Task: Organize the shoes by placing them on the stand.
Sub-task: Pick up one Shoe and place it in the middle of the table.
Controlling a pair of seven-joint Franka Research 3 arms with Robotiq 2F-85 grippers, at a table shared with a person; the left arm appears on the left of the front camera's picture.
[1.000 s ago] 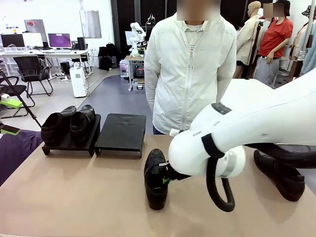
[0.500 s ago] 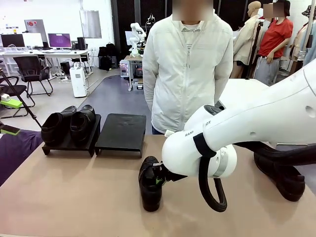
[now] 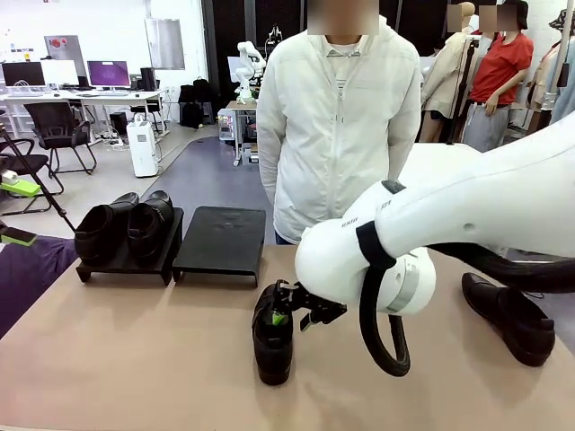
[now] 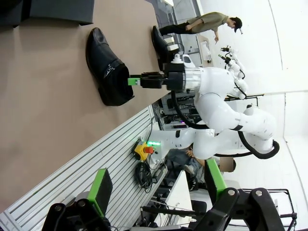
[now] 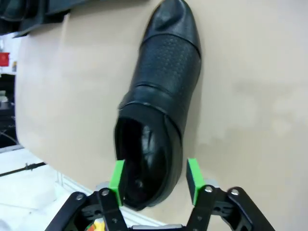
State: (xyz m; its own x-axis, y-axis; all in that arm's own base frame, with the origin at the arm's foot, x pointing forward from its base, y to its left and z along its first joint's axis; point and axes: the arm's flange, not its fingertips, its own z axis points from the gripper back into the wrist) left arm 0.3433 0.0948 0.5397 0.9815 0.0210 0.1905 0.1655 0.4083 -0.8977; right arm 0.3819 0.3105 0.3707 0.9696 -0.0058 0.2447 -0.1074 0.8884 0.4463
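1. My right end effector [image 5: 155, 174] sits low over the heel end of one shoe [image 5: 166, 72]. Its jaws are partly open, with a green pad on either side of the heel, and they are not clamped on it. The shoe rests on the desk [image 3: 135, 359] near the middle of the near edge, toe pointing away from my fingers.
2. My left end effector [image 4: 159, 185] is spread wide and holds nothing, out by the desk's left edge.
3. The stand is at the far-left corner. Its left platform [image 3: 126, 259] already carries two shoes [image 3: 126, 224], and the right platform [image 3: 220, 235] is bare. A fourth shoe [image 3: 508, 316] lies near the right edge.
4. I judge the step in hand to be letting go of this middle shoe where it stands on the desk.
5. If I grip it again:
   - I should centre the pads on the stiff heel collar rather than the soft vamp.
   - I should come down far enough for the pads to bite below the rim.
   - I should close firmly, since glossy leather is likely to slip.
6. The toe is heavy and may droop, so if I lift the shoe I should go straight up and check it clears the desk before moving.
7. If I take the shoe to the bare platform, I should carry it high enough to pass over the platform's front edge, then set it down flat on one half. That leaves room beside it for the fourth shoe.
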